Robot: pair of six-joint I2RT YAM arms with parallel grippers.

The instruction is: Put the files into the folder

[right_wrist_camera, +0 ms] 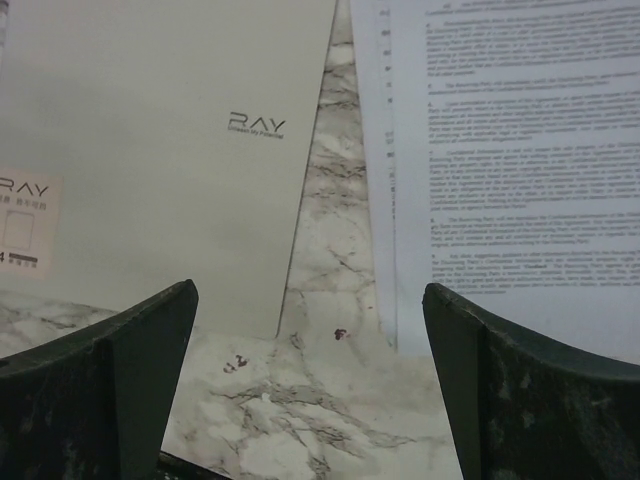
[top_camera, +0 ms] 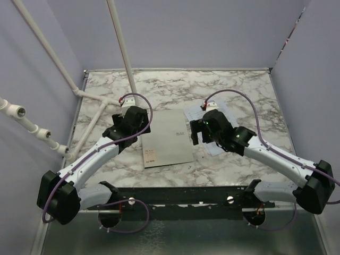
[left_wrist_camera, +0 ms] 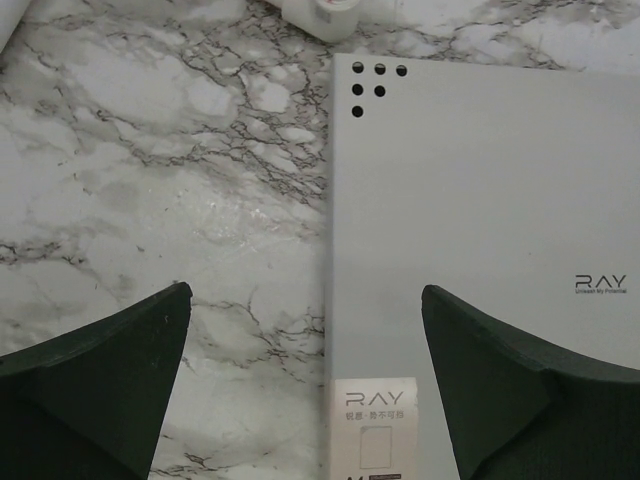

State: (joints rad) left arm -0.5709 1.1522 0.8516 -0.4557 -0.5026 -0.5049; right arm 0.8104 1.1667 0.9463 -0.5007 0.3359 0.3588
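The folder (top_camera: 167, 138) lies shut and flat in the middle of the marble table, grey side up, with a reddish label (left_wrist_camera: 375, 430) at its near left corner. The files (top_camera: 192, 113), white printed sheets, lie just right of it, partly under my right arm. My left gripper (top_camera: 141, 130) hovers open astride the folder's (left_wrist_camera: 480, 200) left edge, with nothing between its fingers (left_wrist_camera: 305, 290). My right gripper (top_camera: 203, 141) hangs open over the strip of bare marble between the folder (right_wrist_camera: 150, 150) and the files (right_wrist_camera: 510, 150), holding nothing (right_wrist_camera: 309, 286).
White plastic pipes (top_camera: 48, 135) run along the left side, and one (top_camera: 119, 42) slants up from the table's back. A pipe fitting (left_wrist_camera: 320, 15) sits just beyond the folder's far left corner. Lavender walls close in three sides. A black rail (top_camera: 186, 196) spans the near edge.
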